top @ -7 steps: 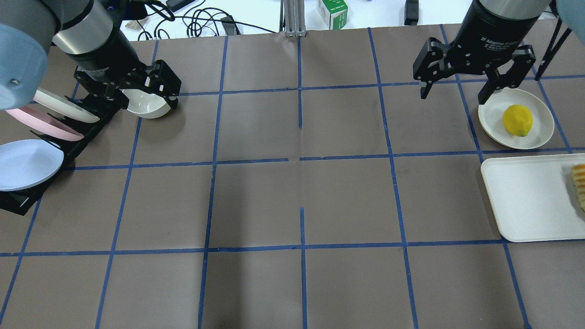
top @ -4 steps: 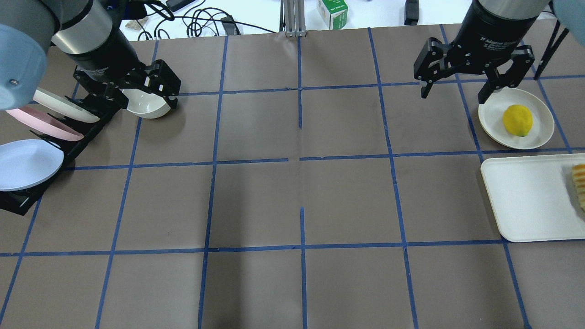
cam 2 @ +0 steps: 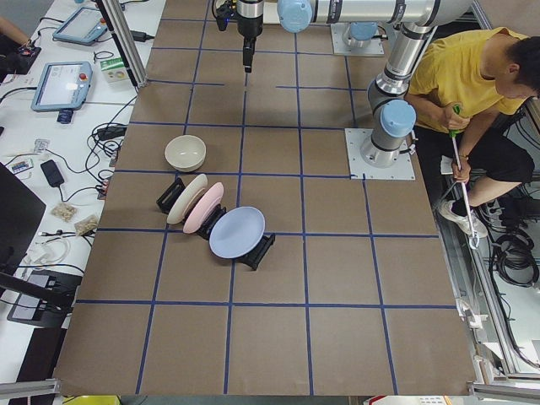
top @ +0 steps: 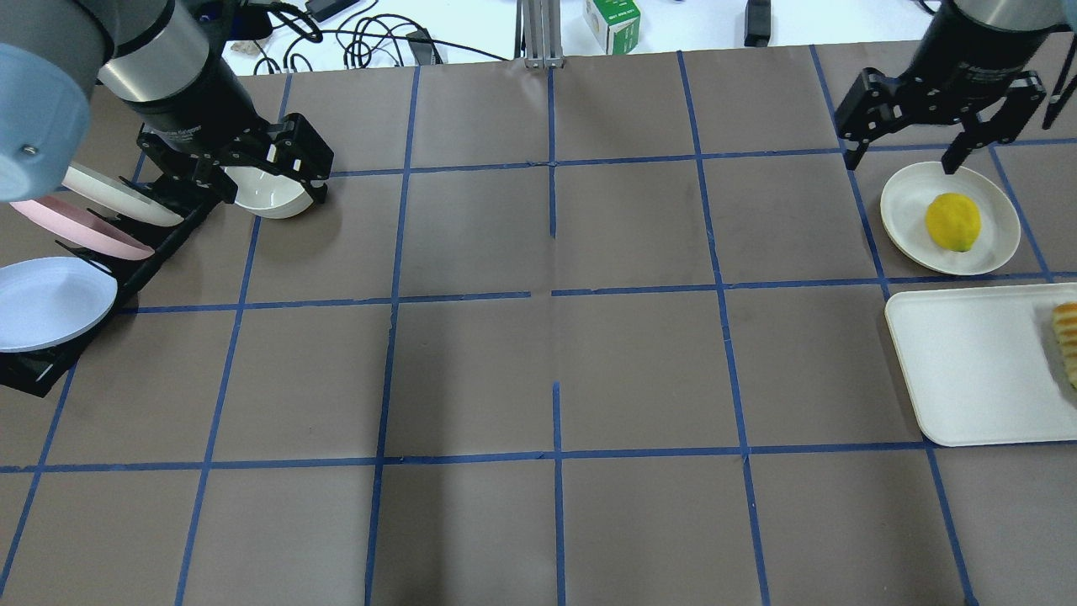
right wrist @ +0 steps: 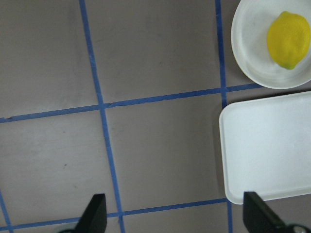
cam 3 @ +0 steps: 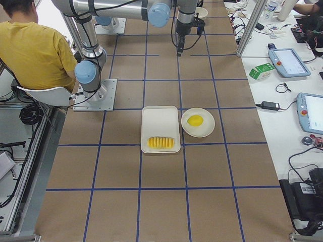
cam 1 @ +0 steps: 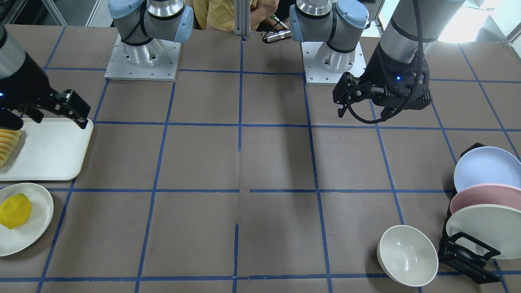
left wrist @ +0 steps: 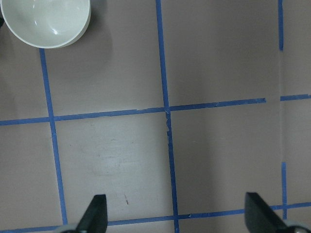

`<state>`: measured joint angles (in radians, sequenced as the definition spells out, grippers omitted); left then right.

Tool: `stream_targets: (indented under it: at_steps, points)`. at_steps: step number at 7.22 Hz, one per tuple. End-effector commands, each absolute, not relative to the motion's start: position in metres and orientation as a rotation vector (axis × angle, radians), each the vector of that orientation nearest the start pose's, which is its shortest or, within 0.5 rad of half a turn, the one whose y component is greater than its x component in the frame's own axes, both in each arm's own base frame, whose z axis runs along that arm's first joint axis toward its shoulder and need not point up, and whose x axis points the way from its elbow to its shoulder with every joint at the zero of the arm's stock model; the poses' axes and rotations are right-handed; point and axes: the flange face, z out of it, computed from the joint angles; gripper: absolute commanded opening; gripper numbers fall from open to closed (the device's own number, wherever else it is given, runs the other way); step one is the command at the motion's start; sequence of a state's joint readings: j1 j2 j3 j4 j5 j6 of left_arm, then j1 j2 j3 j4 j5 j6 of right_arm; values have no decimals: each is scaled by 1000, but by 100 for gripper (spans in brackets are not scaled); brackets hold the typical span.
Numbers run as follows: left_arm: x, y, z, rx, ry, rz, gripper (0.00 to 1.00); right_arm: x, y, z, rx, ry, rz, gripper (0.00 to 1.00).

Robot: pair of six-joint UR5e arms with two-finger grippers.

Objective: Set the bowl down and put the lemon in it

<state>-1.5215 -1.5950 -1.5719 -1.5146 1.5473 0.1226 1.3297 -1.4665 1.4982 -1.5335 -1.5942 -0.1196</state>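
Left gripper [left wrist: 175, 204] hangs empty, jaws spread wide, with the bowl [left wrist: 48, 22] upright on the table [left wrist: 218, 58] at its 11 o'clock. Right gripper [right wrist: 173, 204], equally wide and empty, has the lemon [right wrist: 288, 39] on a round plate [right wrist: 250, 46] at 1 o'clock.

**A:** Robotics lab, no doubt: two arms [cam 1: 148, 20] bolted to a table [top: 471, 370] gridded in blue tape [top: 471, 294].

**B:** And there, pendants [cam 3: 287, 61], loose cables [top: 370, 42], an operator [cam 2: 472, 76] seated alongside.

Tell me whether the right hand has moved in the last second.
Yes: the right hand shifted rightward and farther back, judged against the plate.
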Motion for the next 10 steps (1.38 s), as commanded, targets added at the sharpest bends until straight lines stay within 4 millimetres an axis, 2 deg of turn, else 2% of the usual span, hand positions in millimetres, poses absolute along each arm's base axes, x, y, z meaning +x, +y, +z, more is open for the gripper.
stream_targets:
  at_steps: [1, 2, 3, 4, 5, 6, 7, 8, 10]
  points:
    - [-102, -559, 441, 98, 3162, -61, 100, -70, -566, 432, 148, 3130, 144, 100]
    - [-79, -600, 414, 49, 3165, -34, 100, -83, -588, 421, 98, 3167, 16, 100]
    - [-25, -645, 382, -17, 3174, 13, 100, -92, -608, 393, 76, 3175, -9, 100]
    - [14, -684, 363, -29, 3174, 9, 100, -110, -620, 375, 108, 3178, -32, 100]
    - [30, -718, 340, 33, 3160, 20, 100, -131, -625, 360, 96, 3179, -38, 100]
    - [59, -732, 319, 167, 3109, 61, 100, -150, -635, 324, 30, 3173, 8, 100]
    - [94, -736, 299, 199, 3117, 79, 100, -174, -643, 292, -16, 3176, 20, 100]
    - [104, -745, 284, 217, 3106, 13, 100, -194, -643, 273, -65, 3168, 38, 100]
    - [108, -748, 261, 214, 3120, 50, 100, -199, -649, 249, -66, 3168, 52, 100]
